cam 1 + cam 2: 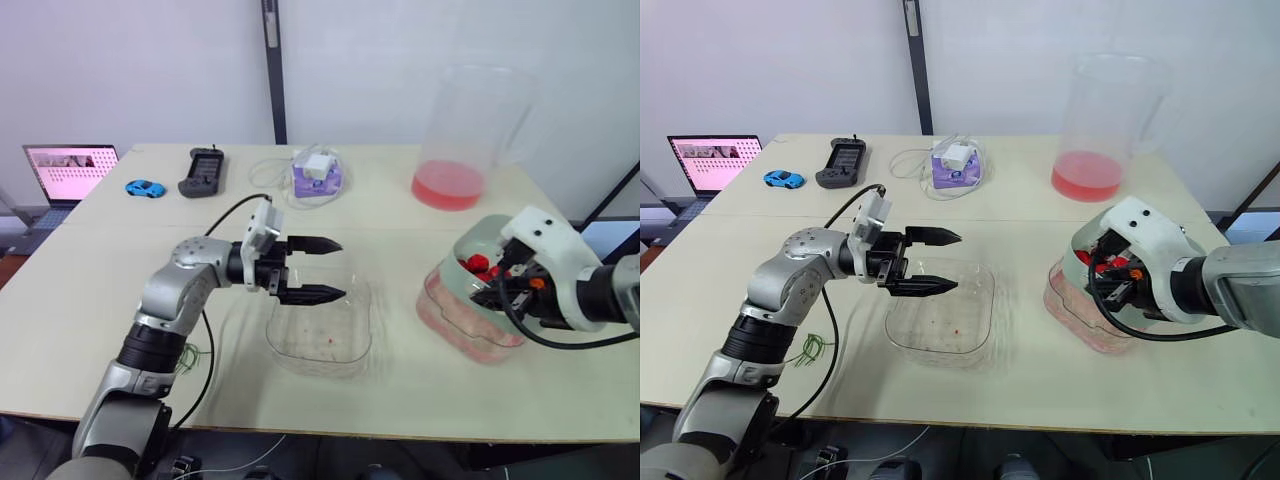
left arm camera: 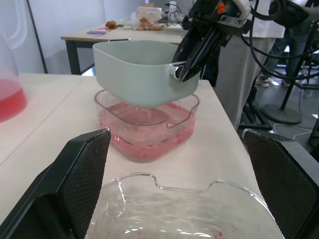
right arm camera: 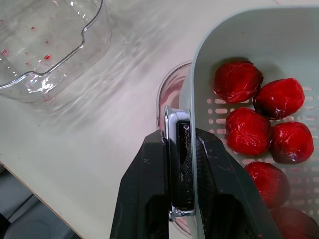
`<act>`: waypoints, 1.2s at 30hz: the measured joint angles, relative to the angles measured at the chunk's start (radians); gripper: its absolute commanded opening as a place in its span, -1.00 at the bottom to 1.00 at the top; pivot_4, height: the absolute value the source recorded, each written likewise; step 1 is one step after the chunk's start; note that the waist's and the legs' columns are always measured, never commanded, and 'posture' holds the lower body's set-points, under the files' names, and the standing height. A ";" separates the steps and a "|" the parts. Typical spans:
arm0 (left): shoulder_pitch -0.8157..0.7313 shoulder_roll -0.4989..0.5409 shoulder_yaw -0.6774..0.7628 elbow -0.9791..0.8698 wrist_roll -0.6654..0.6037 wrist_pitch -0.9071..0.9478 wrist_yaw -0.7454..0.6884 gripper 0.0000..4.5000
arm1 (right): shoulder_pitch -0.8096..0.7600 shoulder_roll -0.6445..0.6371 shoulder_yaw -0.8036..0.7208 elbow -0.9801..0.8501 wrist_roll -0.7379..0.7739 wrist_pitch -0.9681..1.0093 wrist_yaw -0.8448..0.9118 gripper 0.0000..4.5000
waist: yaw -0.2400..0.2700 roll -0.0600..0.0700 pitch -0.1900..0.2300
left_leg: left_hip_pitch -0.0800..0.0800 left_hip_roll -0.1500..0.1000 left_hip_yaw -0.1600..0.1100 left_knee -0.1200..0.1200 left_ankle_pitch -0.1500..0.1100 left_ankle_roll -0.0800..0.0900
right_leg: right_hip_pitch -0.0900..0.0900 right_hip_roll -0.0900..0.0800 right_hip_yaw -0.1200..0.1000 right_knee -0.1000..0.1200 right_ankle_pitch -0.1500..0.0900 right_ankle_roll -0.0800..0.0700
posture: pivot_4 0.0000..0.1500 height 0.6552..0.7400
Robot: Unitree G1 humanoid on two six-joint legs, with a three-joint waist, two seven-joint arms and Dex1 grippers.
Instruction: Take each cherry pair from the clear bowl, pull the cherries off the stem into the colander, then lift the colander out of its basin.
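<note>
Pale-green colander [image 2: 137,69]: lower right of the head view, and look at that, it rides high in its basin with most of its wall above the basin's rim, tipped a little.
Right hand [image 3: 180,144]: clenched hard on the colander's edge, one finger outside the wall and one inside, a silvery tab pinched between them.
Cherries [image 3: 247,130]: red and glossy, bunched together on the colander's perforated floor.
Basin [image 2: 144,134]: clear plastic with pink water in the bottom, sitting on the counter [image 1: 100,290] right under the colander.
Left hand [image 1: 340,268]: released, fingers spread wide with nothing between them, hovering over the left rim of the clear bowl at centre frame.
Clear bowl [image 1: 300,340]: centre of the frame, flat on the counter, a few red specks on its floor, well apart from the basin.
Green stems [image 1: 812,347]: a thin tangle on the counter at lower left, just beside the left arm.
Back row, left to right: open laptop [image 1: 70,170] at upper left, blue toy car [image 1: 145,188], black controller [image 1: 203,170], purple box [image 1: 318,178] with a white charger on top.
Tall clear jug [image 1: 470,120]: upper right, pink liquid pooled in its base.
</note>
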 measured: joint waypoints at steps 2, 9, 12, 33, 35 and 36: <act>0.000 0.005 0.000 0.000 0.000 0.001 0.001 1.00 | 0.012 0.000 0.011 0.000 -0.016 -0.005 0.007 -0.91 | 0.000 0.000 0.000 | 0.000 0.000 0.000 0.000 0.000 0.000 | 0.000 0.000 0.000 0.000 0.000 0.000 | 1.00 0.84; 0.006 0.020 0.002 -0.023 -0.001 0.010 0.016 1.00 | 0.002 0.000 0.052 -0.002 -0.044 -0.034 0.044 -0.91 | 0.000 0.000 0.000 | 0.000 0.000 0.000 0.000 0.000 0.000 | 0.000 0.000 0.000 0.000 0.000 0.000 | 1.00 0.84; 0.041 0.049 0.015 -0.070 -0.003 0.027 0.041 1.00 | -0.083 -0.002 0.135 0.016 -0.127 -0.050 0.119 -0.91 | -0.007 0.001 0.000 | 0.000 0.000 0.000 0.000 0.000 0.000 | -0.001 0.000 0.001 0.000 0.000 0.000 | 1.00 0.84; 0.544 0.255 0.313 -0.558 -0.097 0.225 0.381 1.00 | -0.817 0.676 0.959 1.032 -1.316 -0.855 1.198 -0.91 | -0.024 0.001 0.001 | -0.002 -0.001 0.001 0.000 0.001 -0.002 | -0.005 -0.002 0.001 0.004 0.000 0.000 | 1.00 0.84; 0.569 0.270 0.344 -0.593 -0.117 0.244 0.407 1.00 | -0.818 0.719 0.957 1.119 -1.364 -0.917 1.228 -0.91 | -0.025 0.001 0.001 | -0.002 -0.001 0.001 0.000 0.002 -0.003 | -0.005 -0.002 0.000 0.005 0.000 0.000 | 1.00 0.84; 0.581 0.276 0.358 -0.606 -0.126 0.249 0.417 1.00 | -0.818 0.734 0.954 1.151 -1.384 -0.941 1.240 -0.91 | -0.026 0.001 0.001 | -0.002 -0.001 0.001 0.000 0.002 -0.003 | -0.006 -0.002 0.000 0.005 0.000 0.000 | 1.00 0.84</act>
